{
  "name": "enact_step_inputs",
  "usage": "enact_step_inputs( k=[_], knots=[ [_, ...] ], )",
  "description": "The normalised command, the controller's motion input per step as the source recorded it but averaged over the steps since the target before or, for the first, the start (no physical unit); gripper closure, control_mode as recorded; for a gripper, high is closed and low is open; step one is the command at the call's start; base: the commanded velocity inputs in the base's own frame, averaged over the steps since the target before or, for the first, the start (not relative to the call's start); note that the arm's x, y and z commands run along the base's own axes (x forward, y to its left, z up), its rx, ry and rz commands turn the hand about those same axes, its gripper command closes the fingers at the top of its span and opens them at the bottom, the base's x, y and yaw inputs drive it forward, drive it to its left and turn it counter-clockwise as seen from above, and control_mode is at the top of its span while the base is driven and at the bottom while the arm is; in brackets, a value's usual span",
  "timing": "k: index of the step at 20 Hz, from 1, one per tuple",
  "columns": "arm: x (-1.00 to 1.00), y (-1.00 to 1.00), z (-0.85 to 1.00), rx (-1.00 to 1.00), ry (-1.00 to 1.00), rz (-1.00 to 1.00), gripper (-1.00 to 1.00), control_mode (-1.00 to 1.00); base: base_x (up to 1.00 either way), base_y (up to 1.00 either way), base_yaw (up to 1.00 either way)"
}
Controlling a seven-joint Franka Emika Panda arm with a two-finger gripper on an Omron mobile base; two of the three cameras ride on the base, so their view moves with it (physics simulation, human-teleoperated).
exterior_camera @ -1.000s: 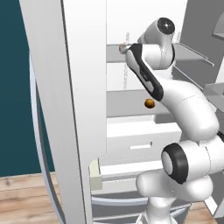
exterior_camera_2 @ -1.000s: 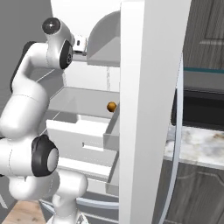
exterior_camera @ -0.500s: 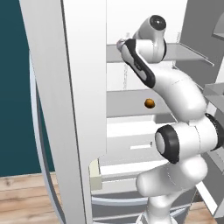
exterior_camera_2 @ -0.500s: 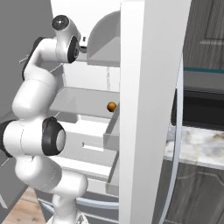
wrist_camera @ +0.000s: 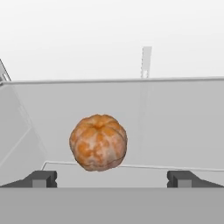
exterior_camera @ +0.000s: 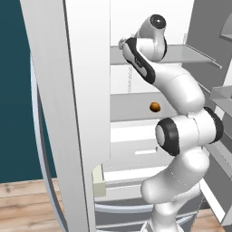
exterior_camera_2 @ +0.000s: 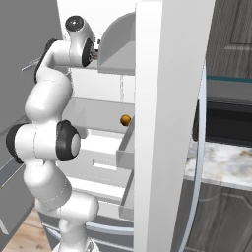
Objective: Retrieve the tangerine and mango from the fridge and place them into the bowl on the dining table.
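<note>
The tangerine, a small orange ball, lies on a grey shelf of the open fridge. The mango appears as a small orange dot on the middle shelf. My gripper is open, its dark fingertips wide apart on either side of the fruit and short of it, touching nothing. The hand is up at the level of the upper shelf, partly behind the door edge. The bowl is out of view.
The fridge's open left door and right door stand on either side of the arm. White drawers lie below the fruit's shelf. A kitchen counter's marble top shows past the right door.
The arm has folded upward and its hand has shifted a little left toward the upper shelf's edge. The tangerine has not moved and the jaws have stayed wide.
</note>
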Motion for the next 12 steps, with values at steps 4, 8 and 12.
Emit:
enact_step_inputs(
  k=[4, 8, 12],
  knots=[
    [0.32, 0.03, -0.09, 0.00, 0.00, 0.00, -1.00, -1.00, 0.00, 0.00, 0.00],
    [0.36, 0.06, -0.13, 0.00, 0.00, 0.00, -1.00, -1.00, 0.00, 0.00, 0.00],
    [0.29, 0.08, -0.12, 0.00, 0.00, 0.00, -1.00, -1.00, 0.00, 0.00, 0.00]
  ],
)
